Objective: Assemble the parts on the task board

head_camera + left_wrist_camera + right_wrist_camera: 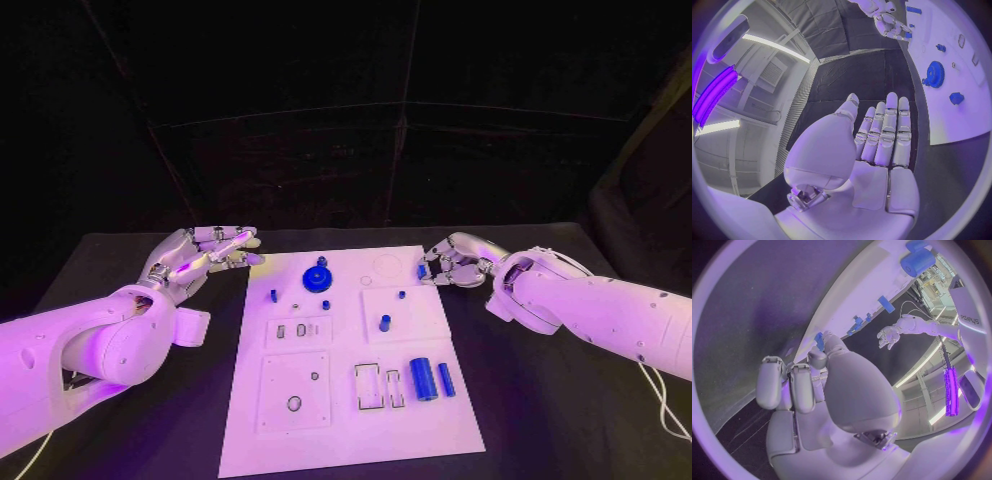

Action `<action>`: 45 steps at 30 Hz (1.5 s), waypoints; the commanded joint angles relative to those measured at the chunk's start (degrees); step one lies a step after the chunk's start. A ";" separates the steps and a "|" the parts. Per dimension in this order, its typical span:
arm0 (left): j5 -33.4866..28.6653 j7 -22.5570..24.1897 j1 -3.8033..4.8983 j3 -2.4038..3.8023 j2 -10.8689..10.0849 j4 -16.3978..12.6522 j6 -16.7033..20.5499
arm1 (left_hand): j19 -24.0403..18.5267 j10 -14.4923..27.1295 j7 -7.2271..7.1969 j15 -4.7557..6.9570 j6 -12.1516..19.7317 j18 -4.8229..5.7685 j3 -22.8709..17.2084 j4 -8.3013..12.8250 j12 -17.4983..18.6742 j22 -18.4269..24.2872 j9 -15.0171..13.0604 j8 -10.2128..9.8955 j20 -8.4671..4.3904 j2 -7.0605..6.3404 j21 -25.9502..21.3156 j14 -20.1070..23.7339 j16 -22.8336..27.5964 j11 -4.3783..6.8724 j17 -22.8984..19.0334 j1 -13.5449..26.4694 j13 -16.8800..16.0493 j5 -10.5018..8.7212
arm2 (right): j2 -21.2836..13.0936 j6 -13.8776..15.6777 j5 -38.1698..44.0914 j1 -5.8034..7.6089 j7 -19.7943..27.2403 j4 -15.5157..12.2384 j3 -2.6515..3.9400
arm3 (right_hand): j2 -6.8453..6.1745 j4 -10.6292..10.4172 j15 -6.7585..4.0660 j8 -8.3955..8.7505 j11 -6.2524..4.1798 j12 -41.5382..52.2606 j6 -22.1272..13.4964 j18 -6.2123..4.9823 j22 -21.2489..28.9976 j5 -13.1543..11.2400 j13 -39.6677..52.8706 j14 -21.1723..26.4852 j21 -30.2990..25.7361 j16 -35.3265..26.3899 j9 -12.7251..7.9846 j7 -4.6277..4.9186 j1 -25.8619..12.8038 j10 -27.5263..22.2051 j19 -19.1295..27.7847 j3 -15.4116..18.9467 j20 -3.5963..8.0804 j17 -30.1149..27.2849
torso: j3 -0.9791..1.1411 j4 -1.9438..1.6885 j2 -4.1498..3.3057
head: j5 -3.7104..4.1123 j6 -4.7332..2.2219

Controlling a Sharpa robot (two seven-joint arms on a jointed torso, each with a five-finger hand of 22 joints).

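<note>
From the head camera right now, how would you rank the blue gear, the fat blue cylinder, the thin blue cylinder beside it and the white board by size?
1. White task board, by far.
2. Blue gear and fat blue cylinder: they look much alike, and the cylinder lies nearer the camera, so no ranking.
3. Thin blue cylinder.

Both arms reach in over the table, hands apart at the far end.
The left hand (202,255) is held flat, fingers straight and together, gripping nothing. The right hand (451,262) has its fingers curled in towards the palm.
</note>
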State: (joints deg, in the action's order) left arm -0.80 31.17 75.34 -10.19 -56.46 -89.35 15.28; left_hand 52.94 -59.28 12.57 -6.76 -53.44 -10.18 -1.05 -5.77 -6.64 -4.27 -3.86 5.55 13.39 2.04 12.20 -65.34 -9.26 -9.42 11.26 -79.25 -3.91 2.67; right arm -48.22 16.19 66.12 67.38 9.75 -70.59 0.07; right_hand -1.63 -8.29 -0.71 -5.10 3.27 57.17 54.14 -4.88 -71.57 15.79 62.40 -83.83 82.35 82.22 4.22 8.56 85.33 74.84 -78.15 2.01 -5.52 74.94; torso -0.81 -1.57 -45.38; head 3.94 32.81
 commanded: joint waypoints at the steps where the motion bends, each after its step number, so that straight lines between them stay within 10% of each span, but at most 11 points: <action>1: 0.16 0.32 0.05 0.05 -0.05 -0.16 -0.77 | 0.43 -0.24 0.12 0.02 -0.42 -0.42 0.01 0.25 -0.21 0.05 0.00 0.14 0.06 0.50 -0.23 -0.37 0.29 -0.14 0.09 0.23 -0.03 0.16 | 0.16 -1.03 0.96 0.07 -1.19 0.03 0.01 | 0.67 0.34 -0.25 -0.33 -0.05 0.55 0.65 1.05 -0.22 -0.50 0.32 -3.76 0.35 0.39 0.11 -0.05 0.05 0.51 -0.45 -0.23 0.08 2.71 | 0.00 0.02 -0.01 | 0.04 0.11; 24: 0.16 -0.03 0.06 0.05 -0.23 -0.03 -0.78 | 0.42 -0.15 0.18 -0.01 -0.35 -0.40 0.02 0.28 -0.11 0.08 0.03 0.06 0.06 0.51 -0.28 -0.31 0.39 -0.19 0.11 0.28 0.01 0.16 | 0.94 -0.18 1.16 -0.02 -1.40 0.09 0.01 | 0.89 0.37 -0.30 -0.46 -0.10 1.30 1.18 1.10 -0.48 -1.09 0.95 -3.80 0.49 0.57 0.09 -0.11 -0.15 0.84 -0.59 -0.35 0.13 2.98 | 0.05 0.04 0.00 | -0.12 0.23; 33: 0.16 -0.15 0.06 0.05 -0.32 -0.06 -0.79 | 0.42 -0.11 0.20 -0.03 -0.31 -0.40 0.03 0.29 -0.07 0.09 0.04 0.03 0.07 0.51 -0.29 -0.29 0.43 -0.21 0.12 0.31 0.02 0.16 | 0.95 4.37 1.02 -0.03 -0.61 0.01 0.01 | 4.36 2.05 -1.88 -4.51 -2.16 4.60 8.77 1.24 -1.46 -5.49 3.77 -4.00 0.98 1.30 1.49 -2.68 2.26 2.58 -1.11 -4.35 1.34 4.17 | 0.12 0.09 0.02 | -0.15 0.31; 45: 0.16 -0.20 0.07 0.05 -0.78 -0.33 -0.68 | 0.42 -0.11 0.20 -0.03 -0.31 -0.40 0.03 0.29 -0.07 0.09 0.04 0.03 0.07 0.51 -0.29 -0.29 0.43 -0.21 0.12 0.31 0.02 0.16 | -0.78 8.11 0.99 0.05 -1.08 -4.26 0.07 | 4.40 2.40 -2.20 -4.52 -2.38 5.15 8.87 1.39 -2.10 -6.70 4.40 -4.09 1.28 1.59 1.49 -2.87 1.29 3.07 -1.47 -5.74 1.90 4.66 | -0.06 0.04 0.14 | -0.08 0.34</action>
State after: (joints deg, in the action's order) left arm -0.79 30.81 75.35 -10.19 -57.19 -89.50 15.16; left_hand 52.93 -59.28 12.57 -6.77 -53.44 -10.18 -1.05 -5.77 -6.64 -4.24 -3.86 5.55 13.40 2.25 12.20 -65.34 -9.03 -9.42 11.30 -79.04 -3.90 2.67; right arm -48.88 21.72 67.01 67.27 8.88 -74.28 0.09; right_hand 1.92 -5.99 -2.57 -8.70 1.72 62.24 60.71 -3.96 -73.64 9.25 64.85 -84.04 83.37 83.52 4.87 7.22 86.35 76.80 -79.57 -3.33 -4.10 74.92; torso -0.76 -1.51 -45.29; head 3.83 33.21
